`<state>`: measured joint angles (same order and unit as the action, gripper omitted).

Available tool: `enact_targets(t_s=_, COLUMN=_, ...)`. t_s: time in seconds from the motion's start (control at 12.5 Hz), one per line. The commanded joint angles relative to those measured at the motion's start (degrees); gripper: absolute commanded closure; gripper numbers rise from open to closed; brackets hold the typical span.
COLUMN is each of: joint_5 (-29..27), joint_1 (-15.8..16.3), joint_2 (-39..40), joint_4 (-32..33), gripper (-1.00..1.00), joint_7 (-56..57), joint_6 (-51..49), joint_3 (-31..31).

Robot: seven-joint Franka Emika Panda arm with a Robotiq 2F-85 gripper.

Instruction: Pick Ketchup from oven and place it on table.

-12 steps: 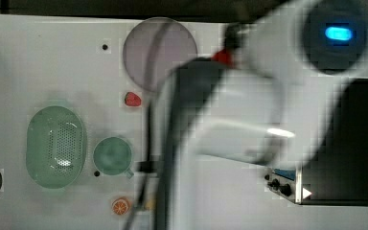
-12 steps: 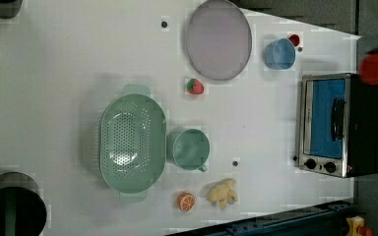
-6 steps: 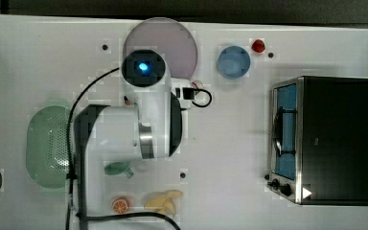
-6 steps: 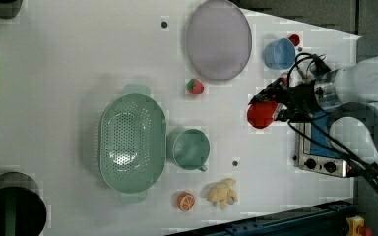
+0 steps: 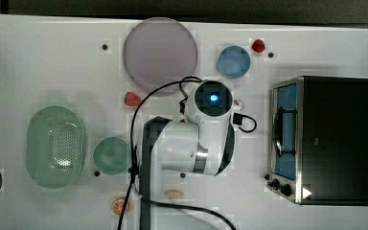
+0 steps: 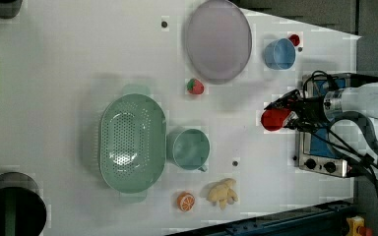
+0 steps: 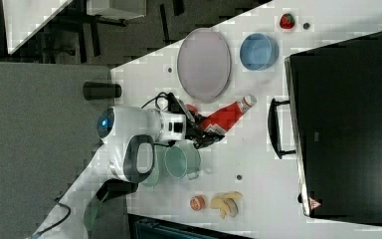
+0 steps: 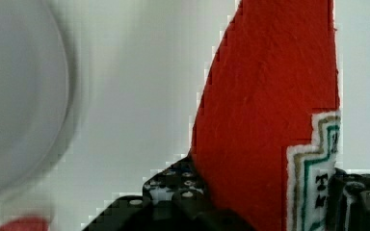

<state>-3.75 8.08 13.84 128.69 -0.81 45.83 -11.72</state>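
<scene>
A red ketchup bottle with a faintly grainy, matt skin and a white printed label sits in the dark, studded plastic hand of a glossy white-shelled arm, above a smooth matt white counter. At the top view's right, the oven shows a matt black top, a brushed steel front frame and blue-tinted glass. A perforated pale green plastic colander and a smooth mauve plate lie nearby.
</scene>
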Motion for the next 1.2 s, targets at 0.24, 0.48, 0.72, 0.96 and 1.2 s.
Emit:
enact_targets(t_s=0.24, joint_5=-0.3, joint_1=0.9, joint_2=4.5, joint_4=1.7, gripper=-0.42, joint_7=-1.7, joint_6=7.5, joint_3=-0.4)
enact_targets(t_s=0.48, joint_5=-0.4, joint_1=0.9, joint_2=4.9, joint_4=1.4, gripper=-1.00, joint_7=-2.1, joint_6=10.3, joint_3=-0.6)
enact_targets(t_s=0.72, joint_5=-0.4, joint_1=1.0, joint_2=-2.4, joint_4=-0.1, gripper=-1.00, joint_7=-6.9, joint_6=6.9, joint_3=-0.7)
enact_targets(t_s=0.96, joint_5=-0.3, joint_1=1.0, joint_2=-11.2, joint_4=-6.6, gripper=-1.00, joint_7=-7.7, joint_6=-6.6, joint_3=-0.7)
enact_targets(t_s=1.2, joint_5=0.4, joint_1=1.0, joint_2=-17.5, joint_4=-17.7, gripper=-1.00, joint_7=-7.7, joint_6=-20.7, joint_3=-0.6)
